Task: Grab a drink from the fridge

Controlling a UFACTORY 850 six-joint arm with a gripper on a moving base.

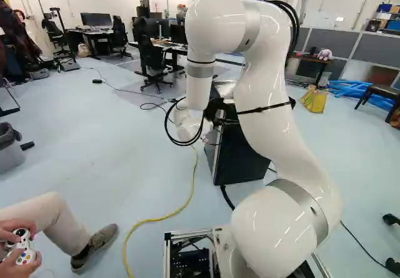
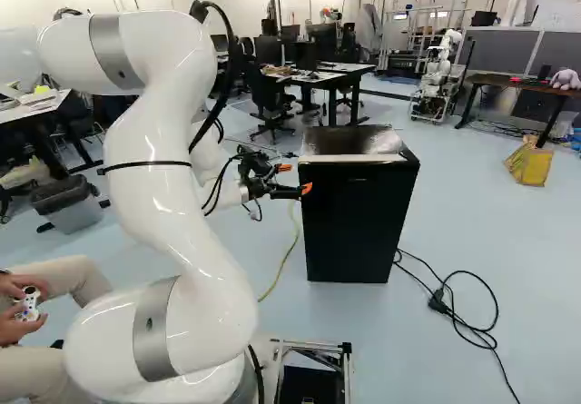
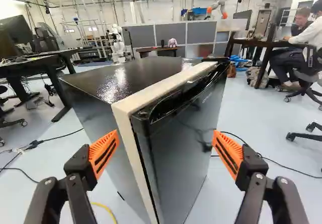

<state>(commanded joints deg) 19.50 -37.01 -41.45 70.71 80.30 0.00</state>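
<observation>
A black fridge (image 2: 354, 227) is set upright on the floor (image 1: 81, 128), ahead of the white arm (image 2: 154, 168), with its door (image 3: 183, 158) turned towards the base. The door is seen close against the pale front edge (image 3: 128, 128) of the body, and any drink is hidden from sight; whether one is kept inside cannot be told. The end effector (image 2: 295, 178) is held at the fridge's upper part, beside the door's left edge in the right base view. In the wrist view, the end effector (image 3: 166, 136) is shown released, its two fingers spread wide and nothing grasped; the fridge's near vertical corner is framed between the orange pads (image 3: 103, 153). Whether the fridge is touched by either finger cannot be told. A yellow cable (image 1: 159, 218) is laid across the floor from near the fridge towards the base. To the right of the fridge in the right base view, a black cable (image 2: 495, 318) is left in loose loops, with its plug (image 2: 439, 303) among them. Farther off, a yellow bag (image 2: 529, 165) is stood on the floor.
</observation>
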